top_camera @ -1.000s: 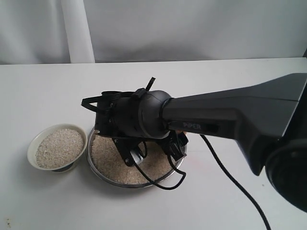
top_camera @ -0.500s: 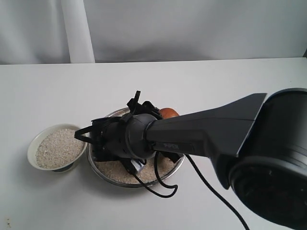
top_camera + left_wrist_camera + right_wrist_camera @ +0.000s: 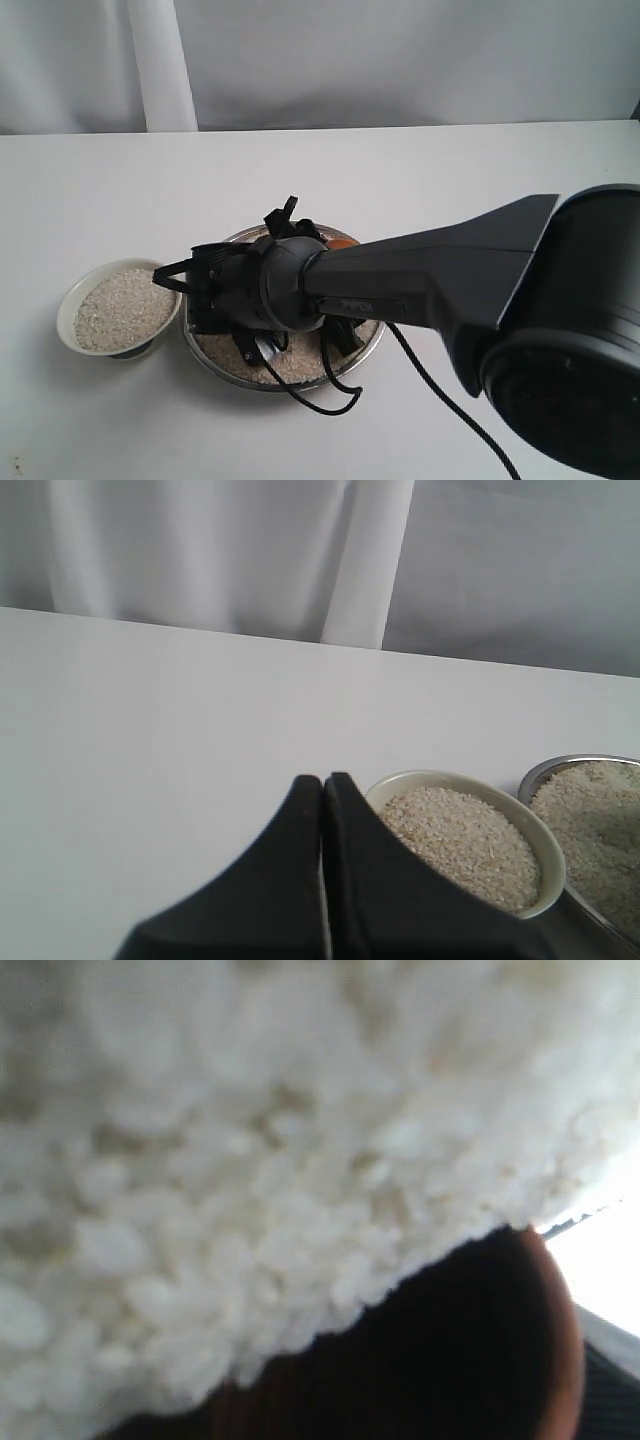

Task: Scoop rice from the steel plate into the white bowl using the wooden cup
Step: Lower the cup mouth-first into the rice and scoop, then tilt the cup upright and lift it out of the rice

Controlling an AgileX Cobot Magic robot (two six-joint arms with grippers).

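"Two vessels share the white table (image 3: 450, 170). Which is which?" asks Lena.

"The small cream-white bowl with the thick rim (image 3: 68, 303) stands at the left, well filled with pale grains," Tom answers. "Just beside it lies the wide, shallow plate of shiny steel (image 3: 232, 376). The loose beige-white rice (image 3: 300, 365) covers the plate's floor."

"And the little rounded cup of dark reddish-brown wood?"

"The wooden cup (image 3: 344, 240) is over the plate's far side. Only a sliver of it shows behind the black right arm (image 3: 430, 270), which reaches in from the right. In the right wrist view the cup's dark mouth lies tipped against the heap, with grains pressed up to its rim."

"What does the right gripper (image 3: 336, 248) do?"

"It carries the cup in a wide grip. The fingers themselves are hidden behind the wrist in the exterior view, and the wrist view is filled by the cup and the rice."

"And the left gripper (image 3: 323, 785)?"

"Its two black jaws are pressed together with nothing between them. It hangs above bare table, short of the bowl. Its own view shows the bowl and the plate's edge ahead of it."
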